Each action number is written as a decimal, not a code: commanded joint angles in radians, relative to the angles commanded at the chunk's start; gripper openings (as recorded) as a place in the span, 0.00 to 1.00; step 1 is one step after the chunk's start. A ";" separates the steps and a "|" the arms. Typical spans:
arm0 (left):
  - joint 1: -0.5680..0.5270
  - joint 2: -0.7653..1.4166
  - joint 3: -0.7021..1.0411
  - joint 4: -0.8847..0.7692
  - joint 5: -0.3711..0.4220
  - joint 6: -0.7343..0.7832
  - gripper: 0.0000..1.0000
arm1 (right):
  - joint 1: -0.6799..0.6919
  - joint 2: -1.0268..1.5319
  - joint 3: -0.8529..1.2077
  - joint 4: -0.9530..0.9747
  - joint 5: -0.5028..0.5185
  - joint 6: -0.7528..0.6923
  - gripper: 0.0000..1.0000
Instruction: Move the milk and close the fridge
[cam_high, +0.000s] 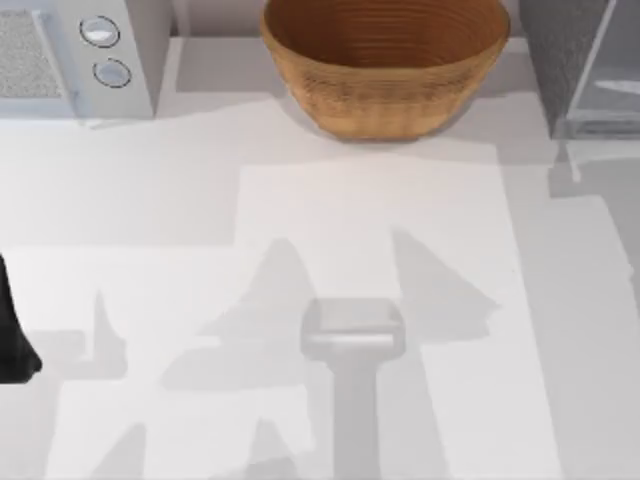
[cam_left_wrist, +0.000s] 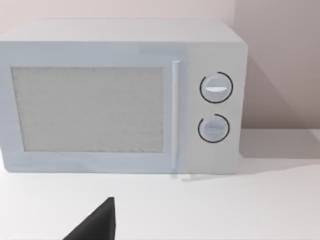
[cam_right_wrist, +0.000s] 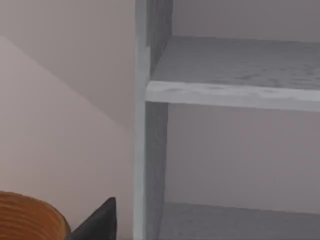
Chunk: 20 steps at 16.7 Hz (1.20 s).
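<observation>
Fridge (cam_high: 560, 60) stands at the far right corner of the table (cam_high: 300, 200), its pale door panel (cam_high: 605, 70) swung open; the right wrist view looks into its grey shelves (cam_right_wrist: 235, 85). A wicker bowl (cam_high: 385, 65) sits just left of it, and a white box with two knobs (cam_high: 110, 50) at the far left. My left arm (cam_high: 12, 340) is at the table's left edge. Whether either gripper is spread or pressed together, I cannot tell.

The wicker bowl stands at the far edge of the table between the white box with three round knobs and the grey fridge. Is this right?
Not quite. The white box has two round knobs, not three; the left wrist view shows them one above the other beside the door handle. The rest holds: in the top view the wicker bowl stands at the far edge between that box and the grey fridge.
</observation>
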<state>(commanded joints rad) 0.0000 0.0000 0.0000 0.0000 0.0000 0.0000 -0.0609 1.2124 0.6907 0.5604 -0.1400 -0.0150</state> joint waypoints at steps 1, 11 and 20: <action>0.000 0.000 0.000 0.000 0.000 0.000 1.00 | 0.006 -0.125 -0.039 -0.029 0.006 -0.001 1.00; 0.000 0.000 0.000 0.000 0.000 0.000 1.00 | 0.047 -1.095 -0.578 -0.456 0.114 0.004 1.00; 0.000 0.000 0.000 0.000 0.000 0.000 1.00 | 0.059 -1.208 -0.689 -0.559 0.139 0.014 1.00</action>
<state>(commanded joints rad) 0.0000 0.0000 0.0000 0.0000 0.0000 0.0000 -0.0023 0.0041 0.0014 0.0016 -0.0013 -0.0005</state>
